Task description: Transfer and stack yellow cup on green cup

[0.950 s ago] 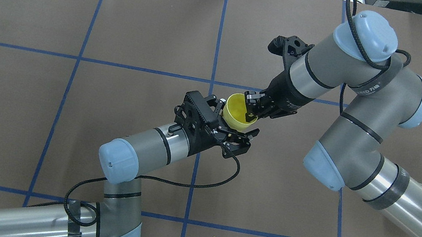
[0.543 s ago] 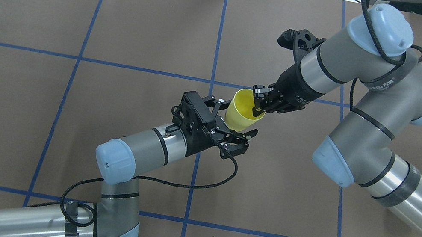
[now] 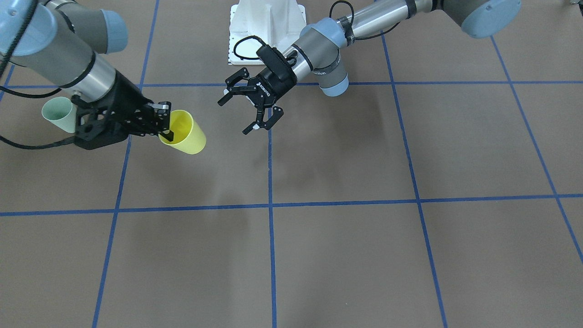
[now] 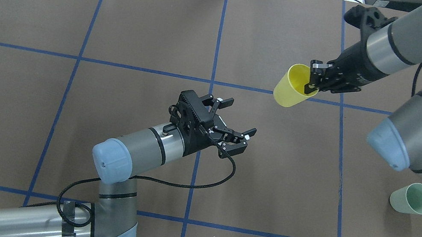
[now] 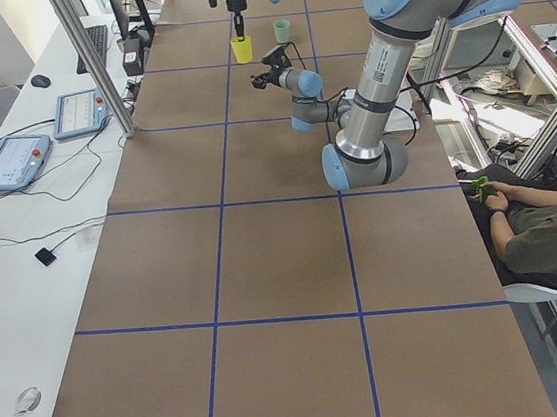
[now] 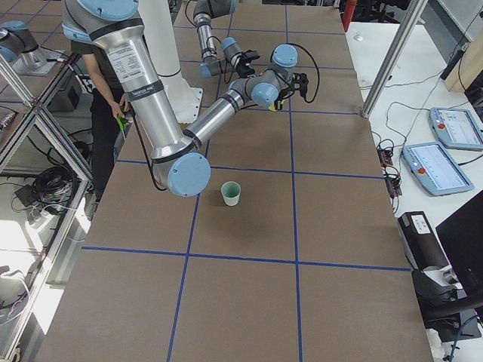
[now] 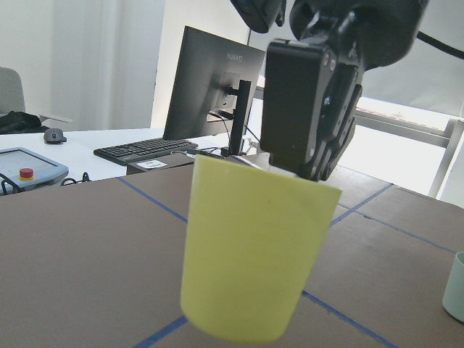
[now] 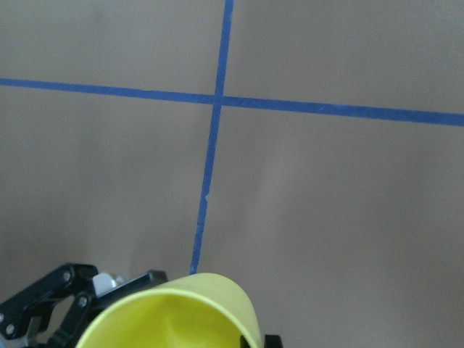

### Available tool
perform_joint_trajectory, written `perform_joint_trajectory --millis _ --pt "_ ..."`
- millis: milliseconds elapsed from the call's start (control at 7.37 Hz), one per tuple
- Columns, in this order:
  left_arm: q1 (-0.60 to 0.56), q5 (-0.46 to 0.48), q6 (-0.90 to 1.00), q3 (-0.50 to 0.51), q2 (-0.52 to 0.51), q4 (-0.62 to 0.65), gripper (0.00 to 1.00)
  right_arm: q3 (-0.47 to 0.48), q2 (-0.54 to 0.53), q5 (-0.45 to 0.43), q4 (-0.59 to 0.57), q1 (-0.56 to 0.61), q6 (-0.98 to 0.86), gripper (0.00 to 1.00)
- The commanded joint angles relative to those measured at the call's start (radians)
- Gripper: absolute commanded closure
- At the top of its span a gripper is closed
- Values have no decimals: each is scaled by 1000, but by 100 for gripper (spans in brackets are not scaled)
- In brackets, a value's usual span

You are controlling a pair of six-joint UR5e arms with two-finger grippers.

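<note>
The right claw [image 4: 312,86] is clamped on the rim of the yellow cup [image 4: 292,87], one finger inside the mouth and the other on the outer wall. The cup hangs mouth up and appears lifted off the brown table [image 4: 61,131]. In the overhead view it lies at about 2 o'clock from the left claw [image 4: 240,117], well apart from it. The left claw's fingers are spread wide and hold nothing, pointing toward the cup. The left wrist camera looks straight at the cup's side. The green cup [image 4: 414,198] stands upright on the table at about 4 o'clock from the yellow one, partly tucked beside the right arm's forearm, and nothing touches it.
</note>
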Motion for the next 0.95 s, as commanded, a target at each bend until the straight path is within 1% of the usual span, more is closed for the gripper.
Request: perform_joint_trajectory --millis 0,271,407,543,678,814 --pt "-9 29 -2 1 1 9 1 107 -195 -17 -6 98 6 100" --pt "-30 102 -2 17 1 13 1 223 -439 -56 -6 115 6 100" --pt "-44 157 -8 32 1 38 1 272 -534 -102 -5 114 5 100" --pt "-65 167 -7 50 1 51 1 303 -596 -124 -3 112 3 100" --pt "-79 167 -9 54 1 53 1 304 -640 -126 3 111 -6 100" --pt "-82 167 -9 57 1 53 1 303 -647 -126 3 108 -4 100"
